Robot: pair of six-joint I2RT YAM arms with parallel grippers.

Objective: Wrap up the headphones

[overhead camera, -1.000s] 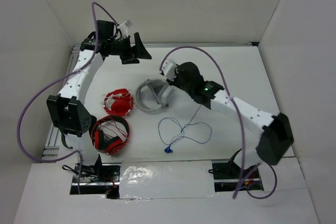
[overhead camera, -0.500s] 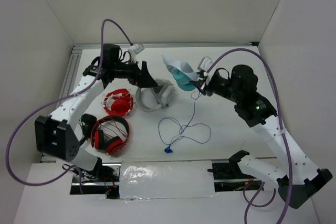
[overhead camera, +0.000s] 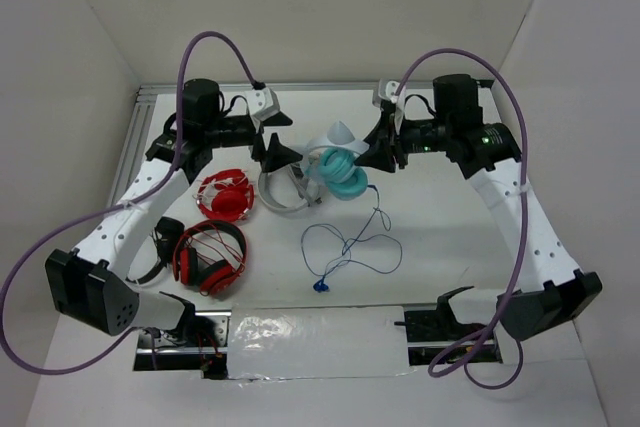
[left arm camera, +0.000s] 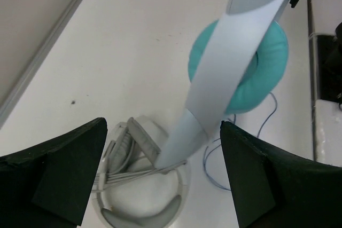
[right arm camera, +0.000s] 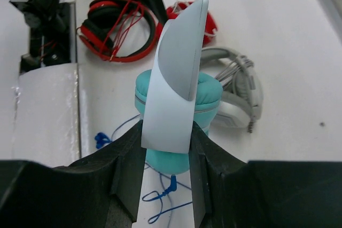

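A: Start on the left. What is the left gripper (overhead camera: 283, 154) doing?

B: Its jaws stand wide apart and hold nothing. The pale headband (left arm camera: 227, 73) of the teal headphones (overhead camera: 340, 172) runs between its fingers, nearer one than the other. I cannot tell whether it touches.

A: And the right gripper (right arm camera: 166, 145)?

B: Clamped on the headband, carrying the headphones in the air above the middle of the worktop (overhead camera: 450, 247), toward its far edge. The two grippers face each other with the ear cups between them.

A: What worries you?

B: The band looks smooth, and only one gripper pinches it. If the left jaws close off-centre, I judge they could twist it or lever it out of the right grip.

A: The cable (overhead camera: 350, 245)?

B: It hangs down and lies in loose loops toward the near edge, its plug (overhead camera: 320, 286) at the end. Winding could drag a loop across the grey-white headphones (overhead camera: 285, 192) just below, or toward the red headphones (overhead camera: 210, 257) at the left, and snag.
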